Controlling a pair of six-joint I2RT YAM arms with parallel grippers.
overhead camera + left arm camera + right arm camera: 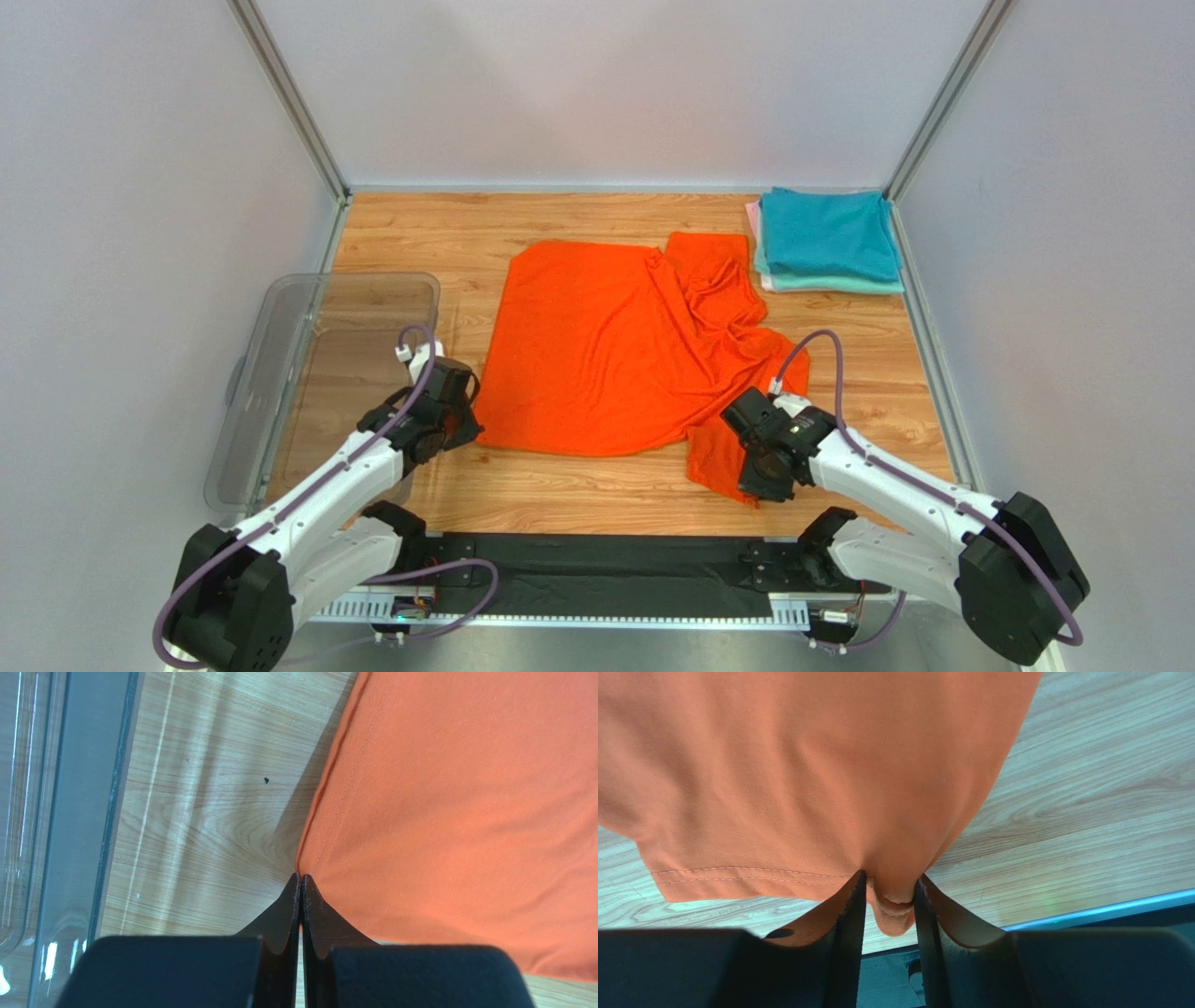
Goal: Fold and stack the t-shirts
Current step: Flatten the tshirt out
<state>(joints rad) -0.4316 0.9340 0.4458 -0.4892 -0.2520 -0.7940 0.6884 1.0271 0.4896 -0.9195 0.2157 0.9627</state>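
Observation:
The bright orange t-shirt (617,343) lies spread and rumpled across the middle of the wooden table. My left gripper (452,420) is at its near left corner. In the left wrist view the left gripper (300,876) has its jaws pressed together, pinching the hem corner of the orange t-shirt (456,798). My right gripper (744,451) is at the near right corner. In the right wrist view the right gripper (889,878) has a bunched fold of the orange t-shirt (808,763) squeezed between its fingers. Folded t-shirts (828,238), teal on top, are stacked at the far right.
A clear plastic tub (323,364) stands along the left side, close to the left arm; its wall (63,812) also shows in the left wrist view. Grey walls enclose the table. A black mat (603,567) and a metal rail run along the near edge.

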